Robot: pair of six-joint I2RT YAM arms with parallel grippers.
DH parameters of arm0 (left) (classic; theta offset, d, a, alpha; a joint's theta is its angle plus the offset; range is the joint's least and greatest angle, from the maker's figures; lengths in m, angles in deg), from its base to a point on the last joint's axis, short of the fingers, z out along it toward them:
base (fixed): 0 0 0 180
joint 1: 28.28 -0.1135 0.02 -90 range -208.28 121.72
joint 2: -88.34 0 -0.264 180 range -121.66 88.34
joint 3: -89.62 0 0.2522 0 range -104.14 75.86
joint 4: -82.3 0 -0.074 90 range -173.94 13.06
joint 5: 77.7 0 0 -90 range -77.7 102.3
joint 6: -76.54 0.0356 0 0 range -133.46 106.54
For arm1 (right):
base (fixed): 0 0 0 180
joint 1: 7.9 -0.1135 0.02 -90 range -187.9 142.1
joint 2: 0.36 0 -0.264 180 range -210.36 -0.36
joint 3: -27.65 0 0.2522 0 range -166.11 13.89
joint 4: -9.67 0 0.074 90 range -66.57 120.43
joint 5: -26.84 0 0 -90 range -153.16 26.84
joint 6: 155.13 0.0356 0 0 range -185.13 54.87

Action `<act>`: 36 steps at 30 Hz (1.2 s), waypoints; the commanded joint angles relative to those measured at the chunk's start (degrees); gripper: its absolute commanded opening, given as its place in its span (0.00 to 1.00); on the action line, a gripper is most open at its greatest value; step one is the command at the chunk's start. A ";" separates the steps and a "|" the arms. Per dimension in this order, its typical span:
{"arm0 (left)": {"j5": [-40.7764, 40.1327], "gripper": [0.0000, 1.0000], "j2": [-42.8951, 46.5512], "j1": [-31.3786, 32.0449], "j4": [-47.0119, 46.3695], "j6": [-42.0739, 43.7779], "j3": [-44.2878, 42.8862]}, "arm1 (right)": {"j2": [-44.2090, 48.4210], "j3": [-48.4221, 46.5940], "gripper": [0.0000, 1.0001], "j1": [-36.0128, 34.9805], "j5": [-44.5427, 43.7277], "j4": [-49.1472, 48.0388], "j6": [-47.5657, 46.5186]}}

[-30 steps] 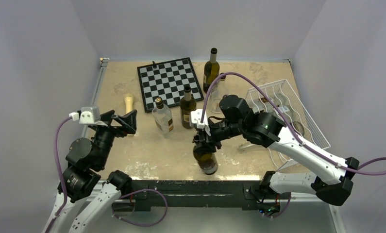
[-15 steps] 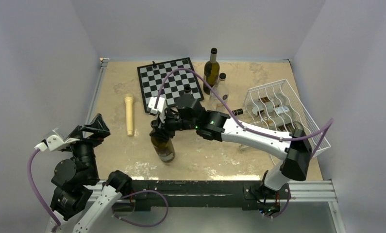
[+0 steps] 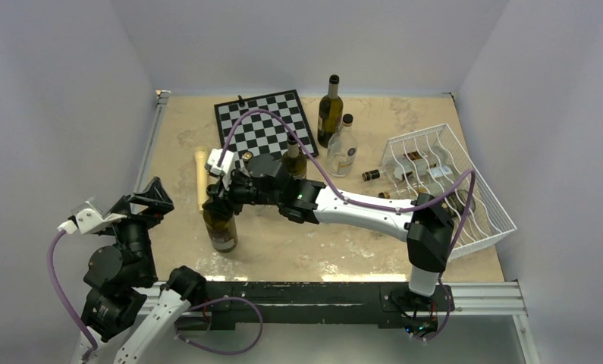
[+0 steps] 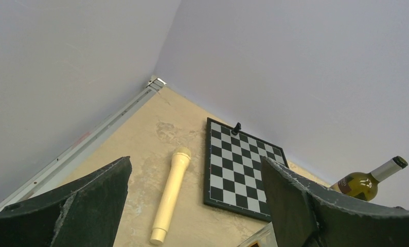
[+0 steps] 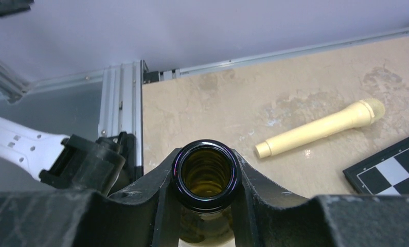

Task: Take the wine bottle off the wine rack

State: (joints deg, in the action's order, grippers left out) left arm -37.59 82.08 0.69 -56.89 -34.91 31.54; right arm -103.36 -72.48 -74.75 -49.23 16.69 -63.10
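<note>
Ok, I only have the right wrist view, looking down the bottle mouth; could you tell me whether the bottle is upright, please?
Observer: Yes, the brown bottle is upright in the right gripper, at the front left of the table.
Operator: Thank you. Is the wine rack empty?
Observer: No, at least two bottles lie in the wine rack.
Operator: And the left gripper?
Observer: The left gripper is open and holds nothing, left of the brown bottle.

R hand (image 5: 206, 176) grips wine bottle (image 5: 206, 154) at neck; prob. a cream mic (image 5: 320, 127) beyond.
</note>
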 commanded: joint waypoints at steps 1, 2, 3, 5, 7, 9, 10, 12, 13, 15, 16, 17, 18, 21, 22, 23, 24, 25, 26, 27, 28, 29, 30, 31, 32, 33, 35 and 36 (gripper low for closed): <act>1.61 1.00 -2.00 0.20 -2.00 0.62 0.08 | 1.80 -1.09 0.23 -0.39 -1.80 -11.99 1.85; 1.95 1.00 -2.20 0.17 -2.00 0.62 -0.01 | 1.64 -1.08 0.26 -0.45 -1.80 -11.76 1.80; 2.28 1.00 -2.46 0.14 -2.04 0.62 -0.03 | 1.47 -1.08 0.30 -0.47 -1.85 -11.53 1.88; 2.67 1.00 -2.66 0.10 -2.05 0.62 0.01 | 1.03 -1.24 0.33 -0.47 -2.16 -10.73 2.08; 2.84 1.00 -2.70 0.17 -2.00 0.62 -0.01 | 0.44 -1.73 0.33 -0.56 -2.92 -9.95 2.38; 2.84 1.00 -2.63 0.12 -2.09 0.62 0.08 | -0.26 -2.23 0.33 -0.64 -3.07 -8.86 2.15; 2.85 1.00 -2.62 0.14 -2.09 0.62 0.07 | -0.75 -2.61 0.33 -0.69 -3.09 -8.30 1.91; 2.82 1.00 -2.66 0.18 -2.09 0.62 0.11 | -1.49 -3.59 0.34 -0.82 -3.17 -6.93 1.27; 2.91 1.00 -2.74 0.16 -2.09 0.70 0.11 | -1.84 -3.99 0.35 -0.90 -3.40 -6.32 1.09; 3.10 1.00 -2.87 0.13 -2.13 0.64 0.11 | -2.23 -4.64 0.39 -1.07 -3.57 -5.19 0.32; 3.27 1.00 -2.82 0.18 -2.14 0.70 0.11 | -2.28 -5.03 0.43 -1.27 -3.68 -4.56 -0.55; 3.55 1.00 -2.90 0.13 -2.17 0.71 0.11 | -2.29 -5.35 0.50 -1.57 -4.15 -3.79 -1.56; 3.60 1.00 -2.96 0.14 -2.17 0.75 0.11 | -2.18 -5.60 0.56 -2.00 -4.59 -3.20 -3.07; 3.70 1.00 -3.02 0.17 -2.17 0.71 0.06 | -1.40 -5.74 0.65 -2.83 -4.74 -2.90 -4.76; 3.74 1.00 -2.99 0.16 -2.17 0.71 0.10 | -1.03 -5.68 0.68 -2.87 -4.31 -2.92 -4.83; 3.79 1.00 -3.05 0.19 -2.17 0.71 0.18 | -0.53 -5.54 0.71 -2.93 -3.87 -3.05 -4.83; 3.88 1.00 -3.01 0.14 -2.17 0.75 0.15 | 0.08 -5.25 0.74 -2.91 -3.49 -3.21 -4.94; 3.91 1.00 -3.13 0.13 -2.17 0.79 0.19 | 1.10 -4.76 0.75 -2.92 -3.26 -3.46 -5.32; 4.05 1.00 -3.13 0.19 -2.22 0.80 0.19 | 2.12 -4.10 0.76 -2.89 -2.95 -3.61 -5.85; 4.15 1.00 -3.16 0.13 -2.26 0.86 0.26 | 3.31 -3.42 0.76 -2.88 -2.57 -3.56 -6.86; 4.42 1.00 -3.22 0.20 -2.43 1.03 0.28 | 4.73 -2.46 0.77 -2.88 -2.18 -3.24 -8.04; 5.01 1.00 -3.36 0.16 -2.70 1.31 0.41 | 6.46 -1.39 0.77 -2.90 -1.90 -2.77 -9.14; 5.79 1.00 -3.52 0.17 -2.90 1.59 0.44 | 8.25 -0.03 0.77 -2.85 -1.63 -2.63 -10.26; 6.52 1.00 -3.70 0.18 -3.02 1.71 0.37 | 10.25 2.17 0.77 -2.86 -2.05 -2.43 -11.65; 7.52 1.00 -3.89 0.20 -3.24 1.93 0.44 | 12.29 3.52 0.77 -2.85 -2.70 -1.54 -13.04; 8.47 1.00 -4.11 0.21 -3.62 2.20 0.53 | 14.10 4.57 0.77 -2.85 -3.00 0.26 -14.40; 10.99 1.00 -4.62 0.20 -4.23 2.65 0.61 | 17.32 5.85 0.78 -2.85 -4.24 5.12 -17.92; 12.53 1.00 -4.96 0.21 -4.46 2.86 0.59 | 18.80 6.45 0.78 -2.85 -4.49 8.54 -20.29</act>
State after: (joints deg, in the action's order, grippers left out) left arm -30.86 79.07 0.69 -58.09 -34.28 31.72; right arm -91.38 -67.85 -77.59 -52.51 18.22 -74.56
